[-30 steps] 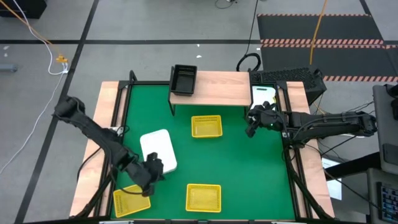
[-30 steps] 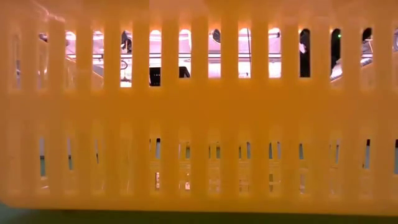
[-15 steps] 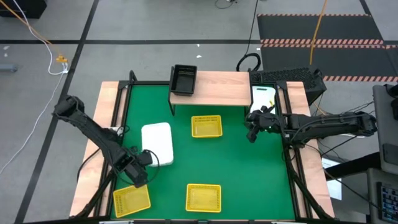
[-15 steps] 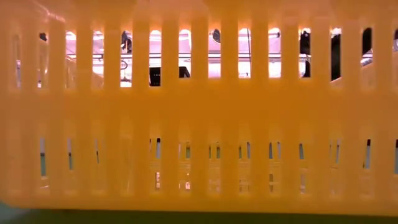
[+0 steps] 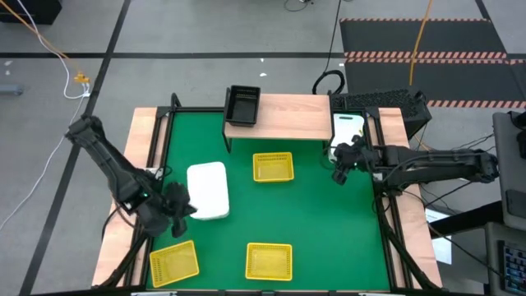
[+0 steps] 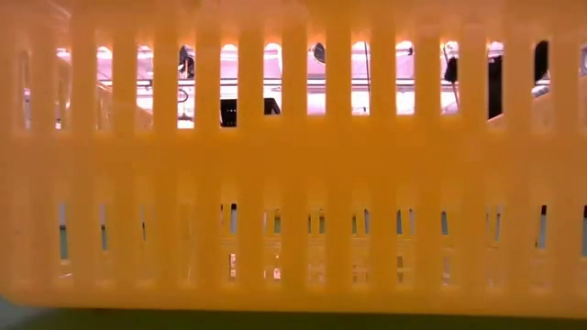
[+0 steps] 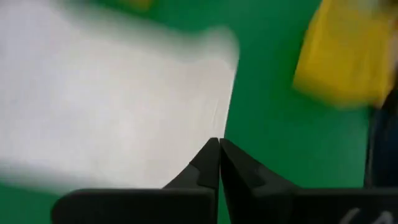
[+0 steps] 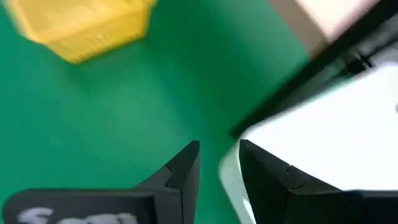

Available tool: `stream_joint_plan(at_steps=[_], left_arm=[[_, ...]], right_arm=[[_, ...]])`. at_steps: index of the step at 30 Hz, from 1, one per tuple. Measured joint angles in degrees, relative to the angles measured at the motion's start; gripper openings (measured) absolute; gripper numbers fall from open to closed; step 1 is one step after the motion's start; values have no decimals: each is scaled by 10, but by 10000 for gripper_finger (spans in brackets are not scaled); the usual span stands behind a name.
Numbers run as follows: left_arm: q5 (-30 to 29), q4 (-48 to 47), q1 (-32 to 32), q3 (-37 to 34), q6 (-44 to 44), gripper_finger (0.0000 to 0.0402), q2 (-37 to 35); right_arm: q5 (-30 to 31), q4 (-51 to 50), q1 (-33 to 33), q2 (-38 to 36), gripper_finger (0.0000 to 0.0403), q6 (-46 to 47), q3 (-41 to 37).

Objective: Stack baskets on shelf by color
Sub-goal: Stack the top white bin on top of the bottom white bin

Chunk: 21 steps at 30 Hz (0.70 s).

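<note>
Left fingers (image 7: 218, 163) shut, empty, beside white basket (image 5: 209, 191), right fingers (image 8: 219, 167) parted, empty

Both arms are showing as dark, almost black, jointed tubes built from slim links with thicker rounded knuckles at the joints. Thin dark cables are running along the right arm (image 5: 427, 164) and looping off past the table's edge; the left arm (image 5: 115, 168) is looking barer, with a bulkier block at its wrist. The left gripper (image 7: 219, 163) is showing two matte black fingers tapering to sharp wedge tips, rising from a broad, flat black base. The right gripper (image 8: 219, 169) is wearing the same black, angular fingers with stepped inner edges, and faint pale lettering, too blurred to read, is showing on its base.
</note>
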Motion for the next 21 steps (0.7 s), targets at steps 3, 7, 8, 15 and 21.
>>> stream_joint_plan(at_steps=[3, 7, 8, 15, 21], left_arm=[[-170, 104, -1, 0, 131, 14, -12], [-232, 262, 32, 1, 298, 24, 4], [-227, 291, 44, 1, 324, 30, 13], [-187, 374, 122, 1, 351, 121, 126], [-167, 416, 170, 1, 333, 191, 191]], right_arm=[[-6, -26, 0, 0, 125, -8, 36], [19, -135, -14, 18, 145, 12, 93], [25, -159, -23, 28, 149, 14, 106], [5, -309, -82, 119, 159, 22, 139], [-81, -264, -114, 165, 160, -53, 139]])
